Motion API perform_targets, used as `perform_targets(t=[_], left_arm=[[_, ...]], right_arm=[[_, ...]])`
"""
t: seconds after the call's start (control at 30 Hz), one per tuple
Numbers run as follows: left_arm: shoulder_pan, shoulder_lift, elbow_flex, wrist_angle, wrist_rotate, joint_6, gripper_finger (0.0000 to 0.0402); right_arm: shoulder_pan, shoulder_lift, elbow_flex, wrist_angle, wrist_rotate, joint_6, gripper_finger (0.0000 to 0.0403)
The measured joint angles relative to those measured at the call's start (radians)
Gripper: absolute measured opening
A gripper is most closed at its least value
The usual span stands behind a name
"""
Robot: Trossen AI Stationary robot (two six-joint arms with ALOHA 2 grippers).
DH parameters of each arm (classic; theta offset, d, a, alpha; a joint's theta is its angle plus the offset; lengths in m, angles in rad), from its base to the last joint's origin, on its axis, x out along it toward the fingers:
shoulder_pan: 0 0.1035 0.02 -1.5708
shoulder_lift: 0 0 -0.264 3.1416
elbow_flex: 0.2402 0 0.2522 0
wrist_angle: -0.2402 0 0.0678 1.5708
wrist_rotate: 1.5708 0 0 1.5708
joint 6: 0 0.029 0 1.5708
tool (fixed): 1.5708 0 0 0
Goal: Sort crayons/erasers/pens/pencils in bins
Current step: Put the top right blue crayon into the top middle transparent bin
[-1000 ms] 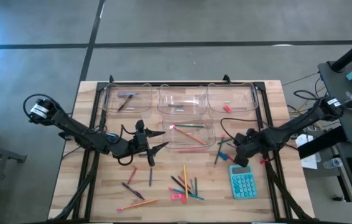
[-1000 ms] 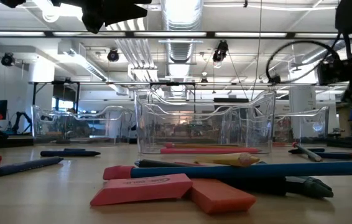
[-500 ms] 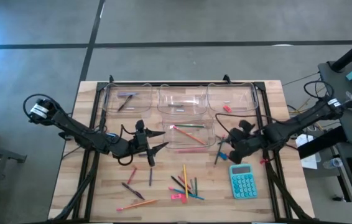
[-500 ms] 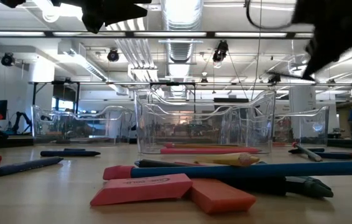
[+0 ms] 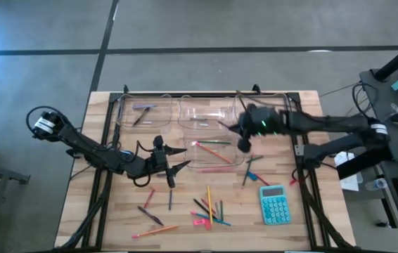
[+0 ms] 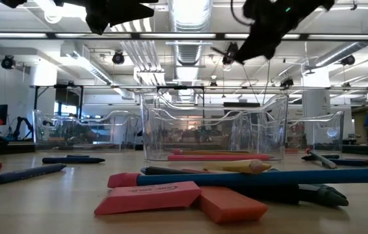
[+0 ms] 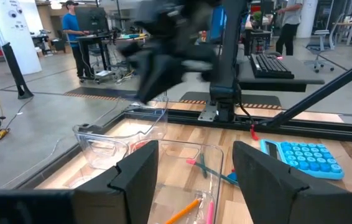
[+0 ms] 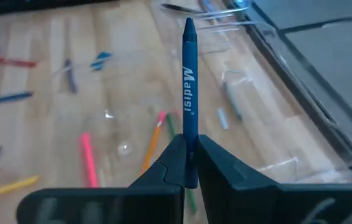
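Observation:
My right gripper [image 5: 241, 135] hangs above the clear bins, over the gap between the middle far bin [image 5: 206, 112] and the right far bin [image 5: 262, 111], shut on a blue stick [image 8: 189, 81] with white lettering. A third far bin [image 5: 146, 112] holds dark sticks. The near bin [image 5: 216, 153] holds pink, orange and green sticks. My left gripper [image 5: 183, 159] waits open and level, just left of the near bin. In the low view the right gripper [image 6: 239, 52] shows high above the bins. My right gripper pinches the blue stick's rear end [image 8: 190, 144] between its two fingers. The stick lies along the fingers and juts straight out ahead of them, its pointed tip [image 8: 189, 23] foremost. It is lifted clear, slanting down over the bins.
A teal calculator [image 5: 274, 204] lies near the right front. Loose pencils, pens and crayons [image 5: 209, 207] are scattered in front of the near bin, with blue sticks [image 5: 252, 167] to its right. Pink erasers [image 6: 148, 197] lie near the front edge.
My right gripper has risen from the table beside the calculator and swung toward the far edge and the left, over the bins, rolling and tipping as it went. The blue stick has gone with it, lifted clear.

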Motion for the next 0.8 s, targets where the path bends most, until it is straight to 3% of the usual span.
perform_targets(t=[0.13, 0.33, 0.47, 0.8], left_arm=[[0.000, 0.000, 0.000, 0.000, 0.000, 0.000, 0.0192], [0.000, 0.000, 0.000, -0.002, 0.000, 0.000, 0.0192], [0.000, 0.000, -0.001, -0.004, 0.000, 0.000, 0.0192], [0.001, 0.000, -0.002, -0.009, 0.000, 0.001, 0.0192]], right_arm=[[-0.155, 0.137, 0.073, 0.012, -0.131, -0.084, 0.0018], [-0.273, 0.347, 0.199, -0.005, -0.171, -0.163, 0.0018], [-0.310, 0.448, 0.269, -0.006, -0.242, -0.174, 0.0018], [-0.319, 0.537, 0.314, -0.005, -0.244, -0.187, 0.0022]])
